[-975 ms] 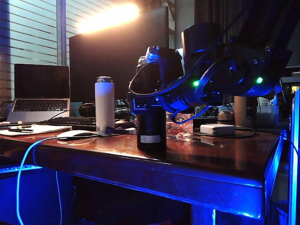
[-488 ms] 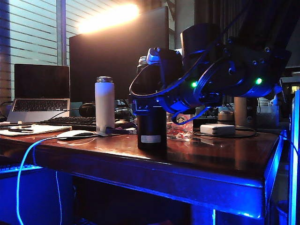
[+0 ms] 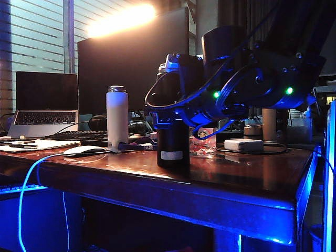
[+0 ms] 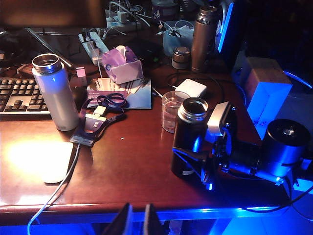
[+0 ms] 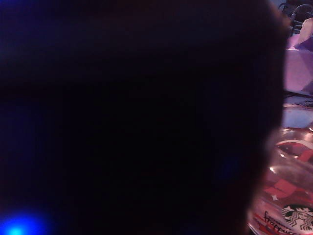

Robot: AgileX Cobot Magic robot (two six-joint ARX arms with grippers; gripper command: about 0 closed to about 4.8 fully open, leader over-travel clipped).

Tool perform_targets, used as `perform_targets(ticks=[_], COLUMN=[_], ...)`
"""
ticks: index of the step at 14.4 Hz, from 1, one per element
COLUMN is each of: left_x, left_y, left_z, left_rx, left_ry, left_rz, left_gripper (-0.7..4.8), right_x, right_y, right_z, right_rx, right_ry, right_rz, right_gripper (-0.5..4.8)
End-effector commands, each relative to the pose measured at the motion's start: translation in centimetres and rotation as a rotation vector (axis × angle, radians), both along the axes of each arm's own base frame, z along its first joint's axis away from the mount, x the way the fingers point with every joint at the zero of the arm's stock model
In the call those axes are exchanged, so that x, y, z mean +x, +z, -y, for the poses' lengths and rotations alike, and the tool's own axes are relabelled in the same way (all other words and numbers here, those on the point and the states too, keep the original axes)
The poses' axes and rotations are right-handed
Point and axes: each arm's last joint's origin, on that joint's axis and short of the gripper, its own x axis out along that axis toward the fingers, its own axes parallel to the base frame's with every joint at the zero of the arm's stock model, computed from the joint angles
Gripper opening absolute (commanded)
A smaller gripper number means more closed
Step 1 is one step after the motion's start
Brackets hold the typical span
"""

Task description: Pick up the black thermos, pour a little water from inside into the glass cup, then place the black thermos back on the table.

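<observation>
The black thermos point(image 3: 173, 147) stands upright near the front of the table point(image 3: 236, 173), its lid off and its silvery rim showing point(image 4: 188, 142). My right gripper point(image 3: 169, 118) reaches in level from the right and is shut round the thermos's middle point(image 4: 195, 161). The thermos's dark body point(image 5: 137, 117) fills almost the whole right wrist view and hides the fingers there. The glass cup point(image 4: 172, 110) with the green logo point(image 5: 288, 196) stands just behind the thermos and close to it point(image 3: 202, 143). My left gripper point(image 4: 138, 223) hangs shut and empty off the table's front edge.
A white bottle point(image 4: 55, 93) stands at the left by a keyboard point(image 4: 12, 95) and a white mouse point(image 4: 56, 161). A white charger point(image 4: 190, 88), a pink box point(image 4: 122, 66) and a bronze bottle point(image 4: 203, 32) lie behind. A laptop point(image 3: 44, 105) sits far left.
The right gripper's jaws have closed in on the black thermos, and the thermos has shifted a little to the right on the table. The left arm has stayed still.
</observation>
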Motion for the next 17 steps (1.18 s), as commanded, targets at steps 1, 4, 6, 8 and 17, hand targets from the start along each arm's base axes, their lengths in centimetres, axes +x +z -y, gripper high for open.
perform_targets(ticks=[1, 4, 6, 8, 17], left_x=[-0.1, -0.1, -0.1, -0.1, -0.1], left_y=[0.2, 0.2, 0.2, 0.2, 0.3], left_z=[0.0, 0.0, 0.0, 0.0, 0.0], left_rx=[-0.004, -0.004, -0.004, -0.004, -0.003], left_ry=[-0.006, -0.007, -0.007, -0.007, -0.006], left_rz=[0.014, 0.014, 0.014, 0.016, 0.025], left_gripper=[0.52, 0.53, 0.52, 0.52, 0.53], right_x=[0.0, 0.0, 0.0, -0.2, 0.9], right_y=[0.3, 0.5, 1.2, 3.0, 5.5], right_z=[0.0, 0.0, 0.2, 0.7, 4.2], right_rx=[0.012, 0.029, 0.031, 0.026, -0.159], right_ry=[-0.005, -0.003, -0.079, -0.170, -0.522], right_rz=[0.016, 0.024, 0.043, 0.087, 0.130], right_gripper=[0.48, 0.48, 0.48, 0.48, 0.48])
